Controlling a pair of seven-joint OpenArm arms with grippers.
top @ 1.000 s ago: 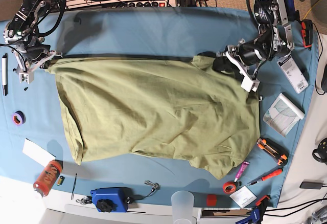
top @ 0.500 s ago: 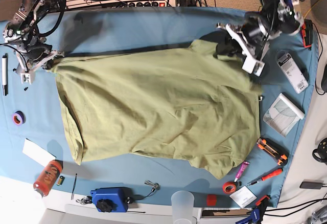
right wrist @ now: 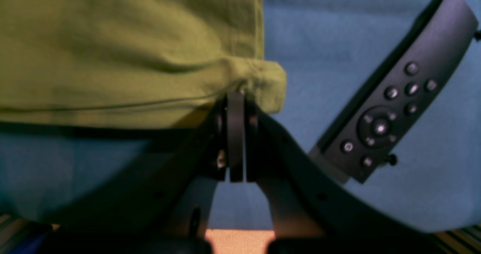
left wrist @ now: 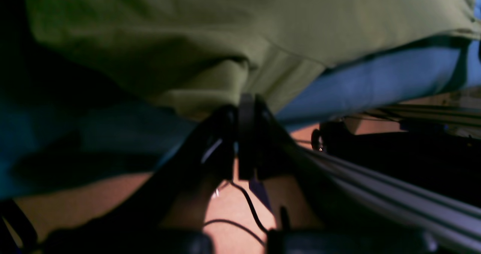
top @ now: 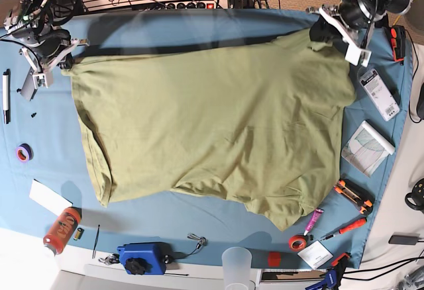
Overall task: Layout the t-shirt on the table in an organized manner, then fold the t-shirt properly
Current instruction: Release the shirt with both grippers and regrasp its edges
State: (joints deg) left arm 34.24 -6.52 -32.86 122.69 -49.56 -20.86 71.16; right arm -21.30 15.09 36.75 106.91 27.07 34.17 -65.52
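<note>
The olive-green t-shirt lies spread over the middle of the light-blue table, its far edge pulled taut between my two grippers. At the far right corner my left gripper is shut on the cloth; the left wrist view shows its jaws pinching a fold of the t-shirt. At the far left my right gripper is shut on the other corner, where the hem of the t-shirt bunches between its closed jaws. The near hem lies uneven and wrinkled.
A dark remote lies beside my right gripper. A pen, purple tape, white card and orange can line the left edge. A blue box and cup stand in front; tools and packets on the right.
My left gripper has carried its corner of the shirt toward the table's far right, stretching the far edge straight. My right gripper shifted slightly farther back with its corner.
</note>
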